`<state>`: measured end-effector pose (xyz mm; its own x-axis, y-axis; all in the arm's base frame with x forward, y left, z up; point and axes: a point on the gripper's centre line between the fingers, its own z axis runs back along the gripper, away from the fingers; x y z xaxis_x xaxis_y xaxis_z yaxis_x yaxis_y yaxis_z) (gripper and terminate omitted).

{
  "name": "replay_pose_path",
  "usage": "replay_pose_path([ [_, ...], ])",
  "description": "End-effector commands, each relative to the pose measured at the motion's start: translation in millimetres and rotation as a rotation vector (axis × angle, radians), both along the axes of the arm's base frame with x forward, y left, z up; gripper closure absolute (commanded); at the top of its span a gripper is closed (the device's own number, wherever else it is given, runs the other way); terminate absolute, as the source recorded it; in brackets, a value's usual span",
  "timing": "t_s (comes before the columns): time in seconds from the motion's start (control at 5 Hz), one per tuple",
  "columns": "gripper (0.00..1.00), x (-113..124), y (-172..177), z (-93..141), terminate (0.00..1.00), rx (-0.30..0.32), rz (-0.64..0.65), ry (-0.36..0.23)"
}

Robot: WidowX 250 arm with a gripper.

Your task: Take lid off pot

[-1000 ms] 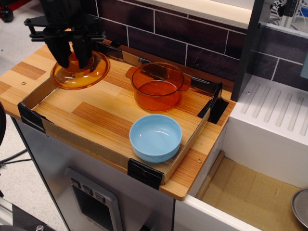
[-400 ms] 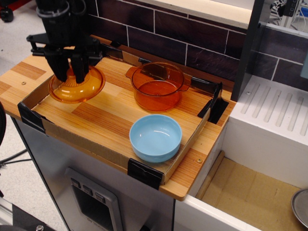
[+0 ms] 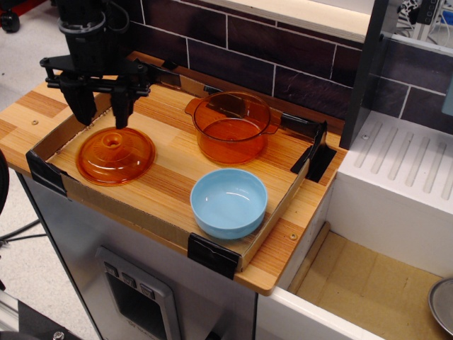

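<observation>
Amber lid [image 3: 115, 156] lies flat on surface [image 3: 163, 180], left of uncovered pot [image 3: 231, 127]. Fingers [image 3: 101, 113] hang spread above the lid, empty.

On the tabletop [image 3: 163, 177]: one amber lid [image 3: 115, 155] at left of frame, one amber pot [image 3: 231, 127] at centre, and one light blue bowl [image 3: 228, 202] below it.

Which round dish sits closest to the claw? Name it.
The amber lid, lying knob-up directly below the open claw. The open pot and blue bowl sit farther right.
</observation>
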<state>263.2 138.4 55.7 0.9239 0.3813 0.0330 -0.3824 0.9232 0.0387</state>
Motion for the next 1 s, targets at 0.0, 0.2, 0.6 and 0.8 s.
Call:
replay_pose_path([
  [0.0, 0.00, 6, 6, 23, 0.00, -0.006, 0.013, -0.034],
  [0.2, 0.00, 4, -2, 50, 0.00, 0.031, 0.019, -0.075],
  [0.6, 0.00, -6, -23, 123, 0.00, -0.021, 0.017, -0.039],
  [0.8, 0.00, -6, -23, 123, 0.00, -0.021, 0.017, -0.039],
])
